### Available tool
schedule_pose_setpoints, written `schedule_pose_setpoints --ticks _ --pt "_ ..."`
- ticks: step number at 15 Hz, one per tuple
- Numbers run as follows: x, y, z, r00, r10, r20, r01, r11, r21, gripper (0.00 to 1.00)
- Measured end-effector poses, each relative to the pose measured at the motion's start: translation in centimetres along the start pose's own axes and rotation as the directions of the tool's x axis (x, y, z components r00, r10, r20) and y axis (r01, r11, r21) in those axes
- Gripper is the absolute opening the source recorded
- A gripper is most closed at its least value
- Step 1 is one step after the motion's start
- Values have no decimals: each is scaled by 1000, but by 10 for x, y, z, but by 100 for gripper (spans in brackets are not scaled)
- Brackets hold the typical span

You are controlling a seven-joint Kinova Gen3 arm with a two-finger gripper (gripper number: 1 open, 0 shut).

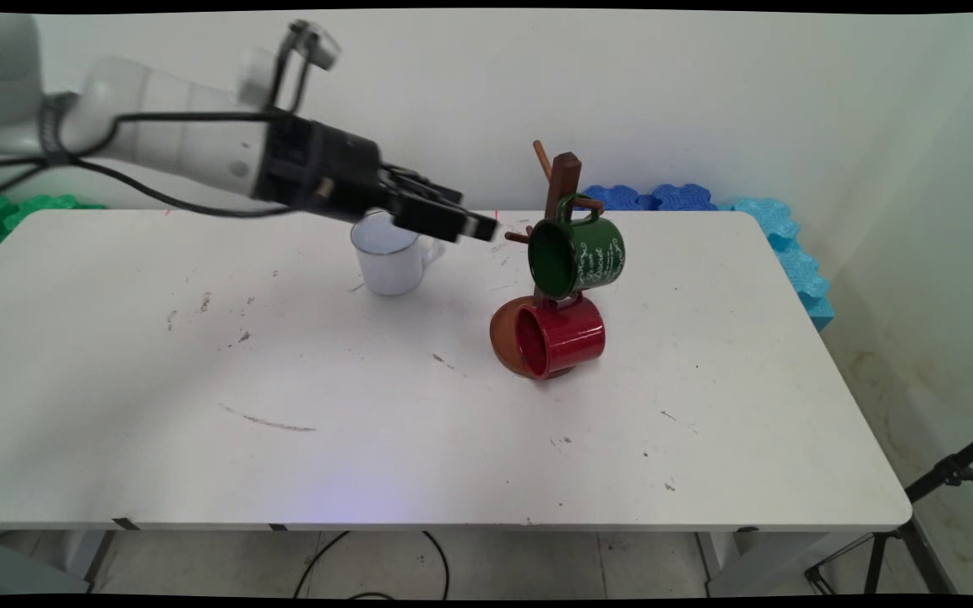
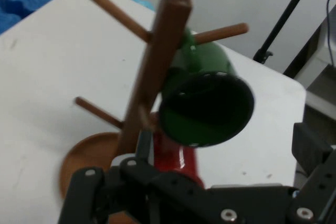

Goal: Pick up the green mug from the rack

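Hanging sideways on mug tree (image 1: 563, 181), green mug (image 1: 581, 249), mouth facing claw (image 1: 486, 228)

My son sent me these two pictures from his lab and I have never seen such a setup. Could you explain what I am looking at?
The white machine is a robot arm that ends in a black two-finger gripper. The wide picture comes from a fixed camera looking down across a white table. The other comes from a camera on the robot's hand, so the black parts at its bottom edge are the gripper itself.

On the table stands a wooden mug tree with pegs. A green mug hangs on an upper peg and a red mug hangs lower, over the tree's round base. A white mug stands on the table behind the gripper.

The gripper holds nothing; it is in the air beside the tree.
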Motion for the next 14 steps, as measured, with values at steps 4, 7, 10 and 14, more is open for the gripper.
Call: schedule_pose_setpoints --ticks 4,7,10,14 --pt "-4 23 32 999 -37 -6 37 999 -18 100" --pt "-9 33 52 998 -58 -6 58 998 -25 100" --pt "-14 37 72 997 -74 -5 74 997 -23 100" --pt "-19 39 93 997 -82 -8 82 997 -18 100"
